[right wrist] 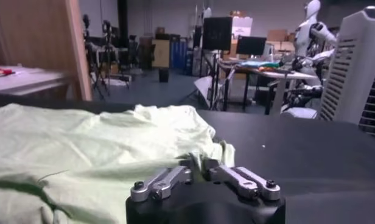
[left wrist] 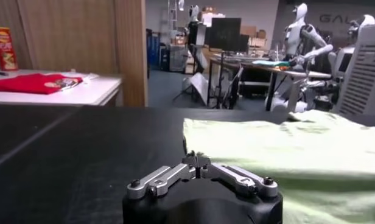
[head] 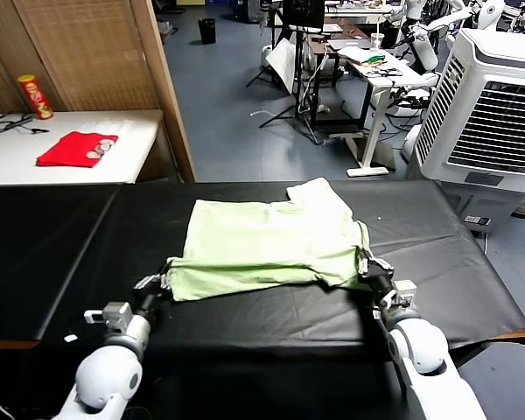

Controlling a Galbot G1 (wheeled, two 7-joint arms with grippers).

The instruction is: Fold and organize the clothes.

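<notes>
We see a long black table [head: 61, 236] stretching across the head view; behind it, on our left, stands a wooden partition [head: 96, 52], and on our right a big white cooler [head: 494, 105] on the blue floor; further back sits a cluttered white desk [head: 381, 66]. A second, white table [head: 9, 153] lies beyond the black one on our left; it carries a small red cloth [head: 77, 149] and a red and yellow can [head: 35, 95] standing upright.

The pale green shirt [head: 267, 243] lies on the black table, right of its middle and toward the far side; it is folded over itself into a rough rectangle, with one sleeve or corner sticking out at the far right; the near edge is doubled and slightly rumpled; from the left wrist view it shows as a low, flat layer [left wrist: 285, 152], and from the right wrist view as soft folds [right wrist: 102, 152] filling the near ground.

Our left gripper [head: 162, 282] is raised above the table at the shirt's near left corner; in its wrist view the fingers stand close together, beside the cloth's edge; we cannot tell whether they are released or clenched, nor whether any fabric sits between them. Our right gripper [head: 367, 262] sits at the shirt's near right corner; its fingertips [right wrist: 201, 163] meet the bunched cloth there, but we cannot tell whether it grasps the fabric or has released it.
</notes>
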